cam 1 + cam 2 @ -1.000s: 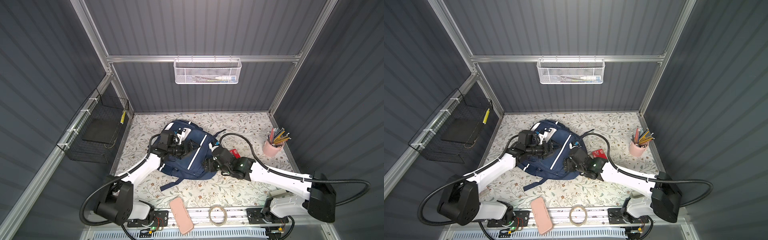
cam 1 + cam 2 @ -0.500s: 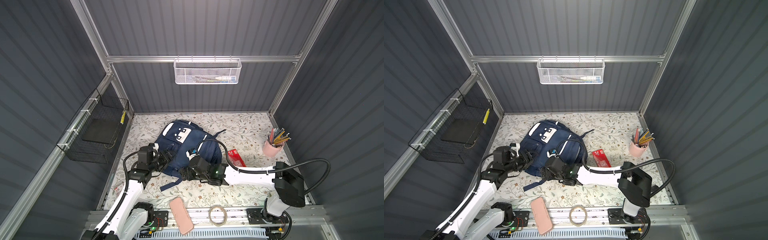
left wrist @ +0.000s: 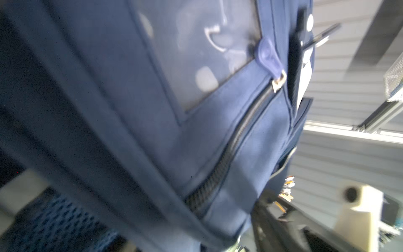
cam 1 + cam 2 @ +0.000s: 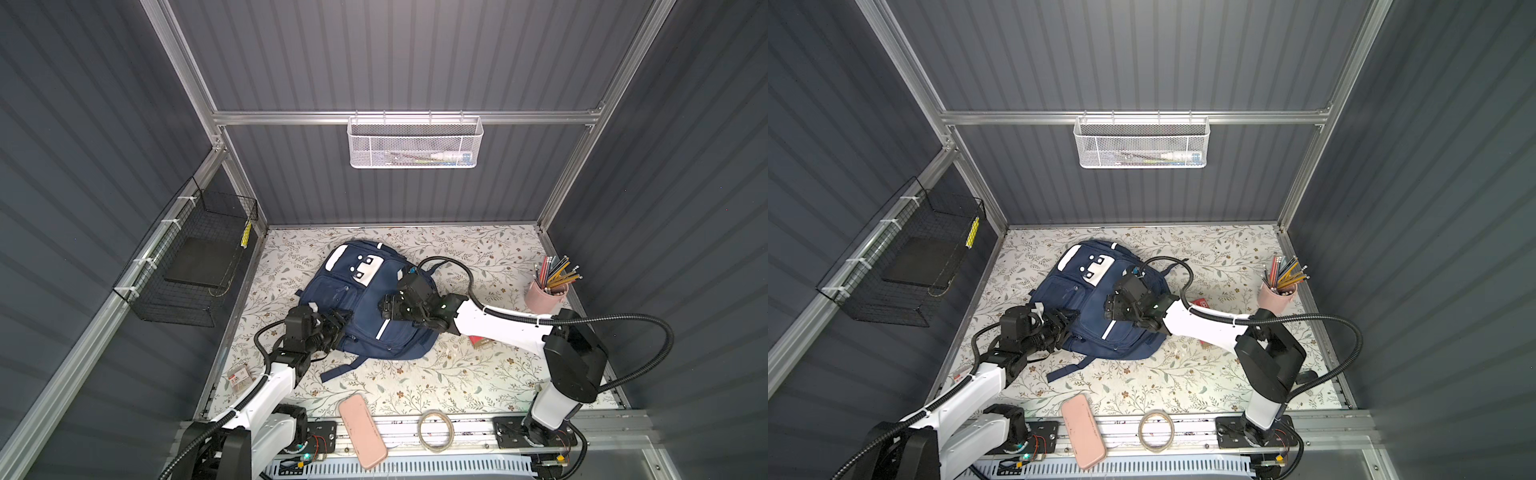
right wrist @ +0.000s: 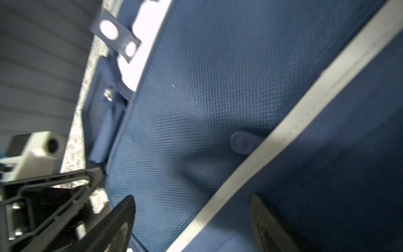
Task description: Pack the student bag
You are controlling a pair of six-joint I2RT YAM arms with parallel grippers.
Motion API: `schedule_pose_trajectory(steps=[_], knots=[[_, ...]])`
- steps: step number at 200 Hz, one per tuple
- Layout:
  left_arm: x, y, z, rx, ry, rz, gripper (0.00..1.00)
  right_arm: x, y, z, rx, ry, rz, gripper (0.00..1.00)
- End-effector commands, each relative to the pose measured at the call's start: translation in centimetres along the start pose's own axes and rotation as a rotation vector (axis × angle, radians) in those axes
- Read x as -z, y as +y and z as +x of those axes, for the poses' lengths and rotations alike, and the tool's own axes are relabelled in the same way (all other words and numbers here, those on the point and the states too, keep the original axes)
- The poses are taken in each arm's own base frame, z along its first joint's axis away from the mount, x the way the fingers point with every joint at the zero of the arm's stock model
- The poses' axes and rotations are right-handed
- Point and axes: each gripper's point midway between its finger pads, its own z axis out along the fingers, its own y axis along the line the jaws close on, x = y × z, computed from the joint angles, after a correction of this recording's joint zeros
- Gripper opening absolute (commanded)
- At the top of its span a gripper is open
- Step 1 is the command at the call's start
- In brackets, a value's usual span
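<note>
The student bag (image 4: 332, 291) (image 4: 1071, 299), navy with white patches and stripes, lies flat on the floral table in both top views. My left gripper (image 4: 338, 322) (image 4: 1067, 318) sits against its near left edge. The left wrist view is filled with blurred navy fabric (image 3: 130, 109) and a closed zip (image 3: 239, 135); a dark jaw shows at the lower right. My right gripper (image 4: 384, 309) (image 4: 1111, 305) (image 5: 194, 222) hovers over the bag's middle, open, its fingers (image 5: 122, 220) wide apart on either side of a white stripe (image 5: 283, 131), holding nothing.
A pink case (image 4: 362, 432) and a tape ring (image 4: 435, 430) lie at the front edge. A pink cup of pencils (image 4: 544, 297) stands at the right. A red box (image 4: 1200, 302) lies partly under the right arm. A white mesh basket (image 4: 413, 143) and a black wire basket (image 4: 195, 266) hang on the walls.
My left gripper has drawn back from over the bag's middle to its near left edge. My right gripper has moved from the bag's right side onto its middle.
</note>
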Motion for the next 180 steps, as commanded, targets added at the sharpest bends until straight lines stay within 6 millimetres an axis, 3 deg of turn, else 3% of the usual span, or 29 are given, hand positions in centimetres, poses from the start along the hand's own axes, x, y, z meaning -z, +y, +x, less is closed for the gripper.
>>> schedule_pose_trajectory(steps=[1,24,37,60,80,98,114,142,155,180], knots=[[-0.1,-0.9,-1.8,-0.084,-0.077,-0.014,0.42,-0.2,-1.1,1.9,-0.012,0.053,0.04,0.84],[-0.5,-0.9,-1.9,-0.107,-0.068,-0.018,0.36,0.2,-0.5,1.9,0.032,0.061,0.042,0.83],[-0.7,-1.5,-1.9,-0.113,-0.054,0.002,0.18,0.6,0.3,1.9,0.082,0.048,0.029,0.83],[-0.6,-2.9,-1.3,-0.102,-0.016,0.044,0.06,2.0,2.9,2.5,0.193,-0.002,0.002,0.82],[-0.2,-3.9,-1.0,-0.088,-0.005,0.066,0.08,3.2,6.0,4.1,0.238,-0.026,-0.067,0.8],[-0.1,-4.4,-0.8,-0.071,0.014,0.087,0.29,3.2,8.3,5.8,0.219,-0.021,-0.153,0.76],[-0.4,-4.2,-0.6,-0.076,0.026,0.084,0.4,2.3,9.7,7.0,0.223,-0.011,-0.188,0.71],[-0.8,-3.1,-0.6,-0.118,0.043,0.018,0.4,0.4,11.2,7.6,0.226,0.011,-0.204,0.62],[-0.8,-2.7,-0.6,-0.131,0.046,-0.014,0.35,-0.2,11.8,7.6,0.226,0.013,-0.217,0.57],[-0.5,-3.6,-0.8,-0.129,0.037,0.006,0.31,-1.9,11.0,8.2,0.151,0.043,-0.211,0.43]])
